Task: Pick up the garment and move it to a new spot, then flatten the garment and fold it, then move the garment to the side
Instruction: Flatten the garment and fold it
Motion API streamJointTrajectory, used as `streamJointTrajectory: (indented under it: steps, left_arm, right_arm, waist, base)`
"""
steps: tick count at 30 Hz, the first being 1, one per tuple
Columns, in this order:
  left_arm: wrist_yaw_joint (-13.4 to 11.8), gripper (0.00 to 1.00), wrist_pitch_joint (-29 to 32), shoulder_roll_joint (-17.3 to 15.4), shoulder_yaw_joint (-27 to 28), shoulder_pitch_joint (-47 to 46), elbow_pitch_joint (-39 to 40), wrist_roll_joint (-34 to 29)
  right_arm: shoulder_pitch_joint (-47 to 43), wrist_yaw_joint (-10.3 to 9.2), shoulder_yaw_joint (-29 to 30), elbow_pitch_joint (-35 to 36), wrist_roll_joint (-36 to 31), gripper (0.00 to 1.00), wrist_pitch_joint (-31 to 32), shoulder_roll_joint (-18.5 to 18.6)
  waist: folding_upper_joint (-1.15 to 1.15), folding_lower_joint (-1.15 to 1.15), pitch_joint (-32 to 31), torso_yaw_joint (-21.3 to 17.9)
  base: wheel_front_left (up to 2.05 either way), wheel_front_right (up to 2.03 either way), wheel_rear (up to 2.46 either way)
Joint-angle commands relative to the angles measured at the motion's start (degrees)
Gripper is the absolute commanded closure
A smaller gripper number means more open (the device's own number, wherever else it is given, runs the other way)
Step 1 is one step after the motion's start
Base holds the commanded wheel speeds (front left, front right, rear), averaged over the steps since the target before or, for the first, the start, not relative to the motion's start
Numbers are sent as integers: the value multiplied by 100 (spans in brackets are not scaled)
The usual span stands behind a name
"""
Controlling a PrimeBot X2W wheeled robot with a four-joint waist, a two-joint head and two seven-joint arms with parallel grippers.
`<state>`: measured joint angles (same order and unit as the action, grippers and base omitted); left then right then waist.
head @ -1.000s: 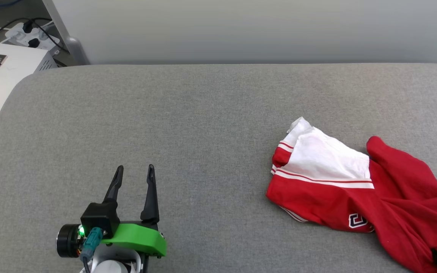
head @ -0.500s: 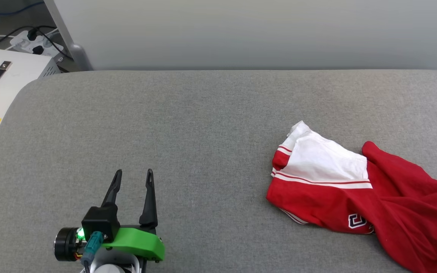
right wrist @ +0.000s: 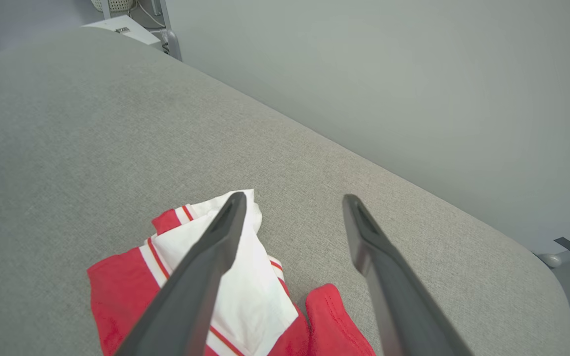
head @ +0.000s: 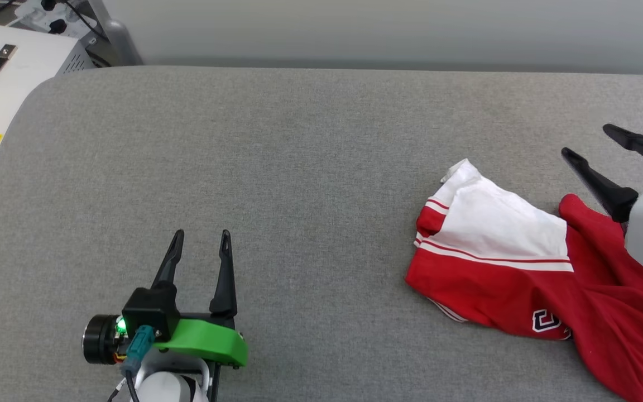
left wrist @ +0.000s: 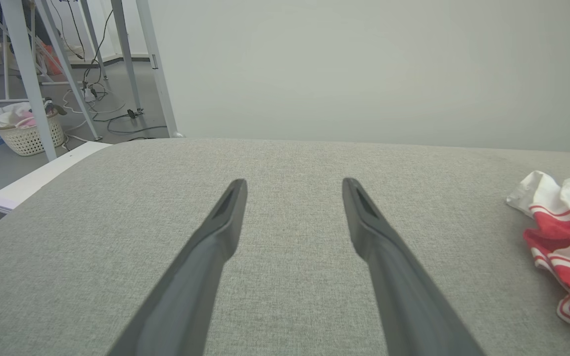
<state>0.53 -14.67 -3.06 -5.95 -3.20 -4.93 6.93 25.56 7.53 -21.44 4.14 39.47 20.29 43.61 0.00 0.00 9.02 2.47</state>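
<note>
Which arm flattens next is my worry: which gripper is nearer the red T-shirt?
Right. The right gripper hovers over the right side of the red T-shirt; the left gripper sits far to its left.

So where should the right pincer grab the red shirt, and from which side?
Probably the raised red fold at the garment's far edge: it bunches up off the grey surface, so the open right pincer can come down from above and close across it.

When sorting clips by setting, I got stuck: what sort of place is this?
Probably a lab or workshop: grey padded worktable, white equipment box beside it, metal frame legs, loose floor cables.
</note>
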Motion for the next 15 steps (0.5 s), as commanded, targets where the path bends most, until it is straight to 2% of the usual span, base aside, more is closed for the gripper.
streamJointTrajectory:
  steps: [1,7,11,15]
  left_arm:
    - [-17,0,-33,18,-26,-153,29,48]
    - [-46,0,-33,18,-127,-413,68,119]
    - [-90,0,-33,18,-167,-543,94,181]
    - [-116,0,-33,18,-220,-653,113,234]
  right_arm:
    - [344,-4,-273,-70,201,0,372,81]
    - [1395,-4,-1329,-582,809,0,1892,206]
    - [1802,-4,-1937,-1023,898,0,2261,186]
    - [1903,-4,-2413,-1574,1006,0,2249,106]
  waist:
    - [0,0,218,119]
    - [0,0,630,316]
    - [0,0,859,430]
    - [0,0,1054,532]
  base:
    - [0,0,0]
    - [0,0,0]
    - [0,0,0]
    - [0,0,0]
